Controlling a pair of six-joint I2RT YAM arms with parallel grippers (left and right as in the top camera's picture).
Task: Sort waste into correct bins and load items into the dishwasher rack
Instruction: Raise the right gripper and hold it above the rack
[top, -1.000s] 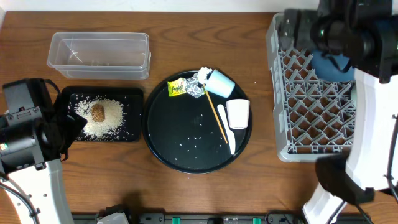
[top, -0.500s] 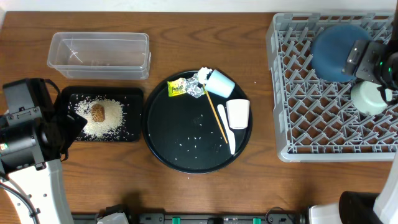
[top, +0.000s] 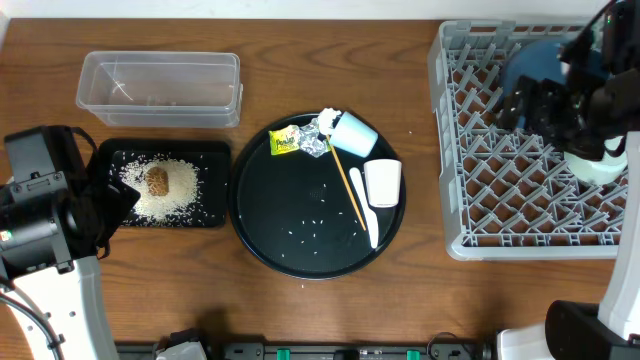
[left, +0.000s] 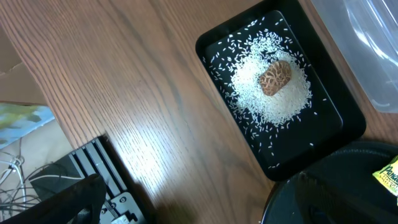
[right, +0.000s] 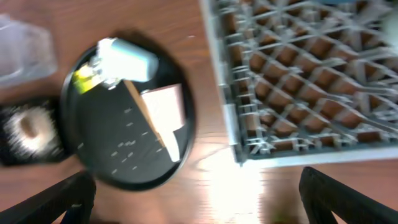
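Note:
The grey dishwasher rack (top: 470, 190) holds the dark blue bowl (top: 530, 68) and the pale mint bowl (top: 600, 168). My right gripper (top: 535, 103) hovers open and empty above the rack, its view blurred by motion. On the round black tray (top: 300, 245) lie the light blue cup (top: 353, 133), white cup (top: 382, 182), white knife (top: 366, 208), yellow wrapper (top: 284, 141), silver foil (top: 315, 140) and tissue (top: 329, 117). Rice (left: 273, 99) and the brown lump (left: 275, 77) sit in the shallow black tray (top: 215, 150). My left gripper (left: 193, 214) stands open beside it.
The clear tub (top: 160, 88) stands at the back left, behind the shallow tray. A thin wooden stick (top: 347, 182) lies across the round tray between the cups. A few stray rice grains dot the round tray. The table's front edge runs close to both arm bases.
My right arm has swung from over the rack's back left out to its right side, then back over its middle, uncovering then partly covering the blue bowl. The left arm has not moved.

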